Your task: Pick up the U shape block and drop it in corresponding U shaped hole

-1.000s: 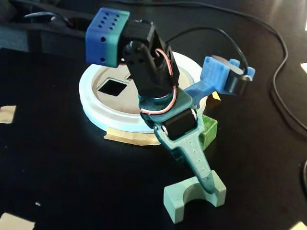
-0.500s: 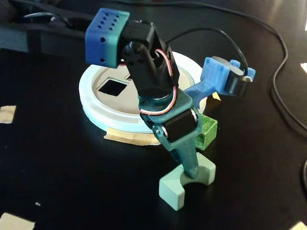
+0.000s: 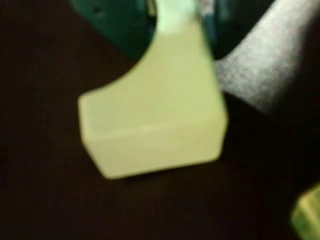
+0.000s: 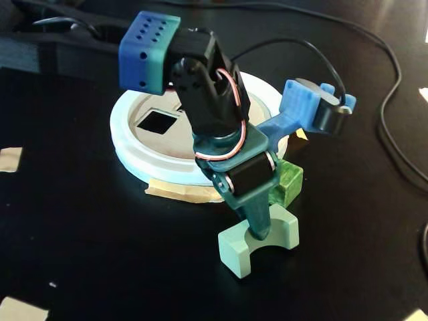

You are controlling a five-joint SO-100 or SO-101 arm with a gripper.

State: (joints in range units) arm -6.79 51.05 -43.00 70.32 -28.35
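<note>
Gripper (image 4: 259, 231) is down in the notch of the pale green U block (image 4: 259, 246) on the black table (image 4: 100, 241), just in front of the round sorter board (image 4: 137, 157). Jaws are nearly shut at the middle of the U, but real contact cannot be told from the blurry wrist view. Risk: thin hold lets it twist or slip on lifting, or bump the dark green block (image 4: 286, 182) behind.

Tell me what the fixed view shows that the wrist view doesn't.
Only the fixed view shows the round white sorter board with its square hole, the blue and black arm and the cables. Only the wrist view shows the block's curved inner cut up close. Both show the pale green U block at the fingers and a darker green block.
</note>
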